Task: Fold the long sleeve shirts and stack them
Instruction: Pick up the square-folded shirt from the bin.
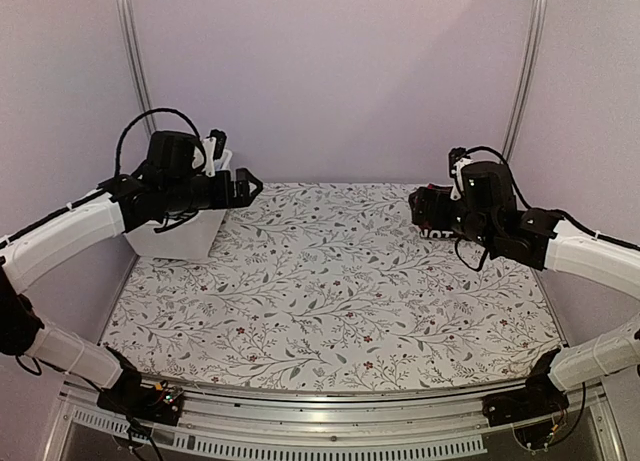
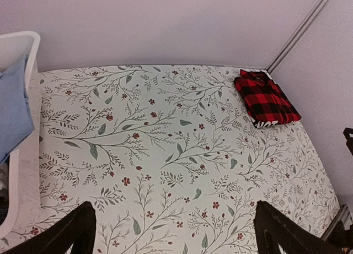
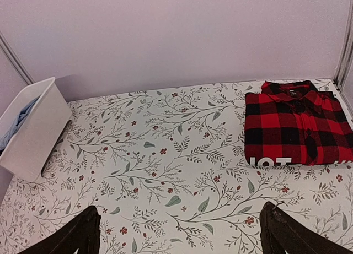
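Left: the light blue shirt point(image 2: 12, 108) is bunched inside the white bin point(image 1: 175, 239) at the far-left of the floral table cover point(image 1: 320, 291), and by the look of it isn't folded yet. The left gripper point(image 2: 174, 207) hangs beside the bin's rim, jaws wide, holding nothing.

Main risk: the bin looks light and sits loose on the cover. A pinch that catches its wall, or fabric snagging the rim on the way out, could drag or tip it.

Second risk: a grab into the heap takes several layers or just a sleeve. The shirt then comes out twisted and is harder to lay flat. (Can't tell what else is in the bin; its lower part is dark in the left wrist view.)

Middle: only cover between bin and plaid, so nothing blocks a spread there.

Right: the right gripper point(image 3: 179, 207) is also spread open and empty, hovering just short of the red-and-black plaid shirt point(image 3: 298, 130). That shirt lies folded flat with its collar toward the back wall and the white label point(image 3: 270, 162) on its near edge. It sits in the far-right corner near the frame upright point(image 2: 300, 31).

Risk: stacking onto it there leaves little room by the wall, and a finger nudge could slide it or open the fold. In the top view the arm hides it.
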`<state>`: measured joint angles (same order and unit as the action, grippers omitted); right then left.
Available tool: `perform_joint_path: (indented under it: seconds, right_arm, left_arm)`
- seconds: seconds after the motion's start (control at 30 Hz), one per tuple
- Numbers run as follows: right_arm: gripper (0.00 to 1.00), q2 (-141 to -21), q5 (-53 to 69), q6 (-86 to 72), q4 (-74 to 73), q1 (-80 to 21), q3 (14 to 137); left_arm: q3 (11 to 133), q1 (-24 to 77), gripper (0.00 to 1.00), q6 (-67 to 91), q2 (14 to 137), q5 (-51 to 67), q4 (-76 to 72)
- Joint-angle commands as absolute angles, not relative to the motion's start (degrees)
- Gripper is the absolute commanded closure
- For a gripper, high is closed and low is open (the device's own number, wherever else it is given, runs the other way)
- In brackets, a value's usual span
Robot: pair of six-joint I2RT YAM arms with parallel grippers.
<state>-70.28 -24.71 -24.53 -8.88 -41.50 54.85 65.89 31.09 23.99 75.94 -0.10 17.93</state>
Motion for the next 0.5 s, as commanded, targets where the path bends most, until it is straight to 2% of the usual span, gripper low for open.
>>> perform_joint_path:
  seconds: [0.0,0.27,0.47]
  right_arm:
    - [0.01,-71.26,-24.58,-26.39,-10.67,-42.43,58.03]
    - [0.01,-71.68,-23.47,-26.75,-12.46,-42.97,59.79]
    - [0.01,-72.09,-21.66,-25.81,-13.3,-43.12,60.47]
  left_arm:
    - [68.96,31.13,0.0,23.43,76.62,-1.28,19.16]
    - [73.78,28.27,0.0,22.9,77.27,-1.35,22.58]
    - [80.19,21.2,0.0,22.64,79.81,-1.81,27.65]
